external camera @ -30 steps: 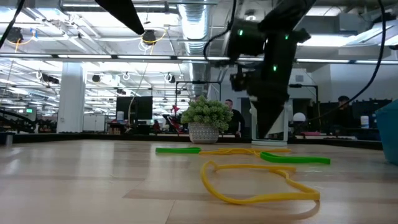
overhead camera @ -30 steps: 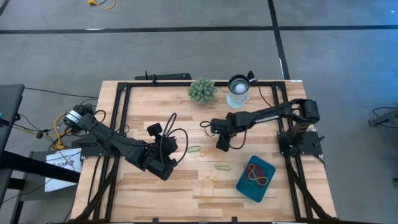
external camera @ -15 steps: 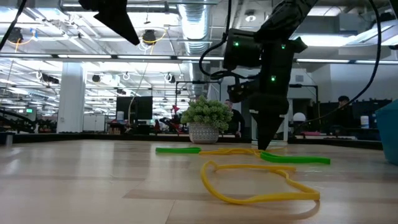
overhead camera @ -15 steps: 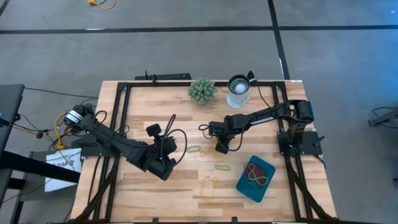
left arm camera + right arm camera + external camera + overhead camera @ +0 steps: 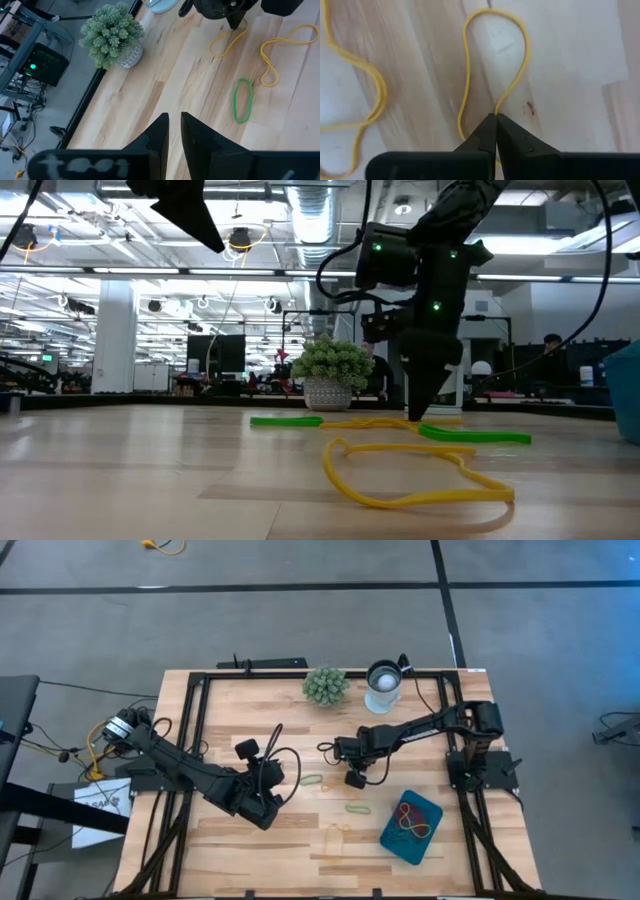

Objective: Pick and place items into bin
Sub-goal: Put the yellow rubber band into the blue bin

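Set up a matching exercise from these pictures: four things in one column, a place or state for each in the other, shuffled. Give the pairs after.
Things:
1. right gripper
2. left gripper
3. teal bin
4. plant ball

Places or states:
A. at the table's far edge, beside the white cup
B. pinched shut on a yellow band
C. holds several coloured bands
D. fingers close together, nothing between them, above bare wood

Pairs: 1-B, 2-D, 3-C, 4-A
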You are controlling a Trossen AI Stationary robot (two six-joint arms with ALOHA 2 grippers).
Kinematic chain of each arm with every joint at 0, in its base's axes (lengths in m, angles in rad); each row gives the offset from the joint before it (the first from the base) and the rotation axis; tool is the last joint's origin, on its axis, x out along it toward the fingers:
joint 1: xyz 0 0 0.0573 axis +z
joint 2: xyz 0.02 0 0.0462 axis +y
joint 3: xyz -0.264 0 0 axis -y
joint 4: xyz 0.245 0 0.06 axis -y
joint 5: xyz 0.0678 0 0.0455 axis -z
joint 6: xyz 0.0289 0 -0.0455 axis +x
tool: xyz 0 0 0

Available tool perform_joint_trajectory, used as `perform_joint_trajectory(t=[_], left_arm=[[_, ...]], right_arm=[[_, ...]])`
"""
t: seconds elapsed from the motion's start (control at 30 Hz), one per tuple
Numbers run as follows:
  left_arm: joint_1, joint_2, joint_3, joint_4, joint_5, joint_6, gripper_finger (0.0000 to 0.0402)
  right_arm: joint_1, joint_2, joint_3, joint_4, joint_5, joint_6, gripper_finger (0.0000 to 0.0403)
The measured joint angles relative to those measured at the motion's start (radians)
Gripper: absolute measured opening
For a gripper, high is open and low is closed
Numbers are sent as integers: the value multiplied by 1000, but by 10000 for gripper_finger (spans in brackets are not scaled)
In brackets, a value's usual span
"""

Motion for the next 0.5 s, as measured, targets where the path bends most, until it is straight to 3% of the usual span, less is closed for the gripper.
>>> perform_joint_trajectory(t=[0.23,0.5], left_arm=[[0,0,0,0,0,-3,41],[0,0,0,0,6,-4,41]], right_arm=[[-5,4,35,23,58,-1,4],[-15,10,35,0,53,-1,25]])
